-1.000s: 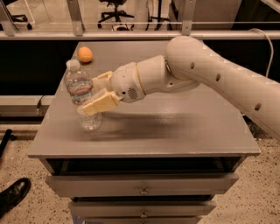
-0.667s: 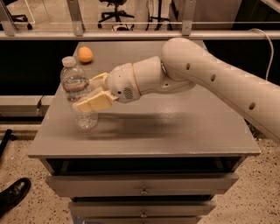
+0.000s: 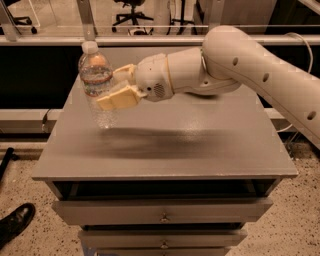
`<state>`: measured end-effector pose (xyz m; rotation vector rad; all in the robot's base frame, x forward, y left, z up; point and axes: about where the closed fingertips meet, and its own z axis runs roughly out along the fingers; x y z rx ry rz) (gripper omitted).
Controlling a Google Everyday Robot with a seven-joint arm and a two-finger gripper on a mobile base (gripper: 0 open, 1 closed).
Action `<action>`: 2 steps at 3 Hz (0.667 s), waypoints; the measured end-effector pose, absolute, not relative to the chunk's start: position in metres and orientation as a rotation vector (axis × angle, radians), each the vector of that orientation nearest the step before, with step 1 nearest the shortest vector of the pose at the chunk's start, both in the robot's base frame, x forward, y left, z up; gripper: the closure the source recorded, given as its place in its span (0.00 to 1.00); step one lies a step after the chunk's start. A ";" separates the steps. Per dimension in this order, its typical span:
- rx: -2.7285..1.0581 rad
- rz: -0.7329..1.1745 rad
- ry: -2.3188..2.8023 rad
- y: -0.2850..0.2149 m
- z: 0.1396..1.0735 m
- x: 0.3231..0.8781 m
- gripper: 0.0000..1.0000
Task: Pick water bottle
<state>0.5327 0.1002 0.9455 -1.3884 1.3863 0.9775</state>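
Because the job is to lift the bottle (image 3: 93, 75), the pincer gripper (image 3: 108, 86) comes at it from the side. Its two tan fingers (image 3: 120, 98) are closed round the middle of the body just under the label, one on the far side and one on the near side, so the white cap stays free above the pincer and the ribbed lower half hangs below it. Held this way the bottle leans a little, and its soft shadow lies on the table (image 3: 165, 160) beneath the pincer. From that it looks to be off the top rather than standing on it, though the base is hard to read. By count: one bottle, one arm (image 3: 250, 65) behind the pincer, two fingers, one table with two drawer fronts (image 3: 164, 212) showing below the pincer, one black shoe (image 3: 16, 223) on the floor far below it, and two office chairs (image 3: 131, 9) well beyond it.
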 end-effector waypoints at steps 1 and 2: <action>-1.367 0.898 1.333 0.073 0.978 0.545 1.00; -1.363 0.884 1.320 0.069 0.986 0.547 1.00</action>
